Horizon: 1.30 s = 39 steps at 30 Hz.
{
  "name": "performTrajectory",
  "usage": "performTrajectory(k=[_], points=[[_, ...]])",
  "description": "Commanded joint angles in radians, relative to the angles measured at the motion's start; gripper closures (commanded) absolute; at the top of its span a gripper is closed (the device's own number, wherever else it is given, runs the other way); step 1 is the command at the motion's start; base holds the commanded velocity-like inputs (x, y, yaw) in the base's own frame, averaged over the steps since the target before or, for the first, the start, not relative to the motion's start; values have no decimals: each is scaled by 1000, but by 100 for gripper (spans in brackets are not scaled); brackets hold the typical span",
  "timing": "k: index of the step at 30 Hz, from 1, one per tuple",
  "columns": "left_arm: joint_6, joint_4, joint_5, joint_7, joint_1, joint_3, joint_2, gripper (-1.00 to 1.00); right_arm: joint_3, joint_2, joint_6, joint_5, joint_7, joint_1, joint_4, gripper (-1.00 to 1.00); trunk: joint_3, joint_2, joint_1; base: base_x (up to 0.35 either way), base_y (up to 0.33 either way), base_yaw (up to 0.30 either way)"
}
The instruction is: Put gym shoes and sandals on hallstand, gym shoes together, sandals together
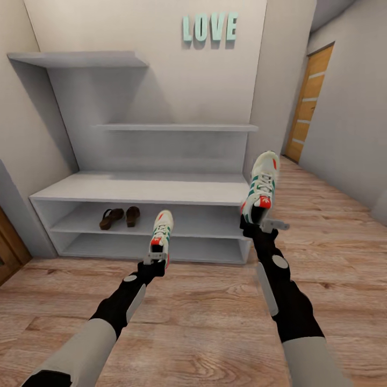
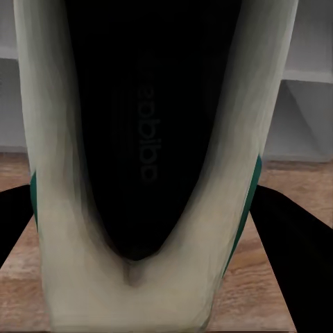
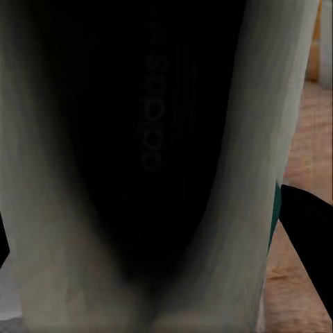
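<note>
Sandals: two brown sandals (image 1: 118, 217) are lying side by side on the upper open shelf of the white hallstand (image 1: 145, 189), toward its left end.
Left arm: we are seeing our left gripper (image 1: 156, 257) pinching the heel end of one gym shoe (image 1: 162, 232), which is pointing toe-up off the floor in front of the rack's lower shelves.
Left wrist camera: we are looking straight into that shoe's dark opening (image 2: 149, 132), with white walls on each side and a green edge showing; rack shelves and wood floor are lying behind it.
Right arm: our right gripper (image 1: 262, 224) is clamping the heel of the second gym shoe (image 1: 262, 187), holding it toe-up and higher, just beside the rack's right end.
Right wrist camera: we are facing the inside of this second shoe (image 3: 149, 139), dark in the middle with pale sides.
Floor: brown wood planks (image 1: 204, 322) are stretching beneath both arms.
Wall: mint letters spelling LOVE (image 1: 209, 27) are hanging above the grey shelves.
Door: a wooden door (image 1: 309, 105) is standing at the far right.
</note>
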Motion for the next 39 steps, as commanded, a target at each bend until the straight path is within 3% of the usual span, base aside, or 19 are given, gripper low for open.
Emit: performTrajectory(k=[1,4,5,6,9,10,12,15,18,20,21,24,25,27,28,29,31,34,39], points=[[7,0,10,0,0,-2,0,100,-48,-9,34,-12,-2,0,-2,100,-1,0,0,0,0,0],[11,4,10,3,0,-2,0,100,-197,-34,118,-13,2,0,-2,100,-1,0,0,0,0,0],[12,6,10,3,0,-2,0,100,-228,-39,133,-13,2,0,-2,100,-1,0,0,0,0,0],[13,13,10,3,0,-3,0,100,-291,-50,160,-13,3,0,-2,100,-1,0,0,0,0,0],[18,41,10,5,0,-5,-1,100,-478,-118,223,-12,6,0,-2,100,-1,0,0,0,0,0],[22,44,10,5,0,-5,-2,100,-506,-134,233,-12,7,0,-2,100,-1,0,0,0,0,0],[62,49,8,5,-1,-5,-7,100,-603,-209,284,-12,9,0,-2,100,-1,0,0,0,0,0],[130,47,6,5,-2,-4,-16,100,-673,-283,343,-12,31,0,-1,100,-1,0,0,0,0,0],[202,46,5,6,-7,-4,-32,100,-764,-383,422,-5,129,0,-1,100,-1,0,0,0,0,0],[234,46,5,6,-11,-3,-43,100,-850,-454,475,-3,221,0,0,100,-1,0,0,0,0,0],[244,46,5,6,-12,-3,-45,100,-877,-472,489,-2,242,0,0,100,-1,0,0,0,0,0],[335,42,6,6,-35,-3,-59,100,-1040,-575,557,8,328,0,1,100,-1,0,0,0,0,0],[385,42,6,6,-58,-3,-61,100,-1098,-617,572,36,346,0,1,100,-1,0,0,0,0,0],[429,41,6,6,-85,-3,-63,100,-1137,-646,581,111,357,0,1,100,-1,0,0,0,0,0],[436,41,5,6,-89,-3,-63,100,-1142,-650,582,134,359,0,1,100,-1,0,0,0,0,0],[449,41,5,6,-99,-2,-63,100,-1153,-658,584,201,362,0,2,100,-1,0,0,0,0,0],[458,40,4,6,-107,-2,-63,100,-1160,-663,585,273,364,0,14,100,-1,0,0,0,0,0],[461,41,3,5,-109,-4,-62,100,-1163,-665,581,302,365,0,54,100,-1,0,0,0,0,0],[462,41,3,4,-110,-4,-60,100,-1164,-665,575,311,365,0,76,100,-1,0,0,0,0,0]])
